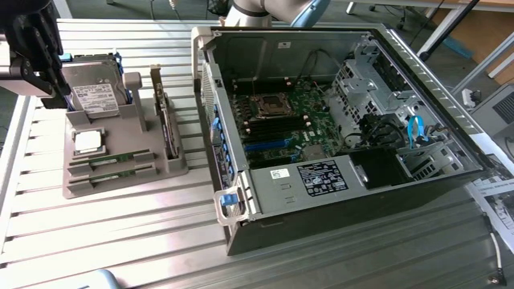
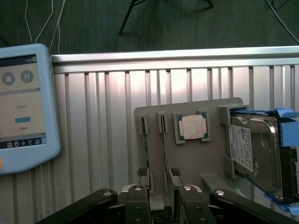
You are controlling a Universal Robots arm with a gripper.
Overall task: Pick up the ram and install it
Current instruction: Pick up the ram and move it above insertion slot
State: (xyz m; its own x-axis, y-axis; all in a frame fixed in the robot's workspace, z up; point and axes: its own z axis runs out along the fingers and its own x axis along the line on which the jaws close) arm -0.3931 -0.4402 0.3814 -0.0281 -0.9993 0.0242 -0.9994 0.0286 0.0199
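Two ram sticks, thin green boards, stand on edge in slots of a grey holder [image 1: 120, 180]. One ram stick [image 1: 108, 159] [image 2: 164, 147] lies in line with the gap between my fingers; the other ram stick [image 1: 105, 176] [image 2: 145, 149] is beside it. My gripper [image 1: 44, 84] [image 2: 162, 205] hangs above the holder's far end, at the exterior view's left, open with nothing between its black fingers [image 2: 138, 205]. The open computer case [image 1: 337, 198] lies at the exterior view's right, with its green motherboard [image 1: 289, 120] exposed.
The holder also carries a silver processor chip [image 1: 86, 141] [image 2: 192, 127], a hard drive [image 1: 96, 90] [image 2: 254, 154] in a blue frame, and a dark expansion card [image 1: 165, 120]. A light blue tablet [image 2: 23, 102] lies on the ribbed metal table [image 1: 120, 241]. Papers [image 1: 498, 198] sit beyond the case.
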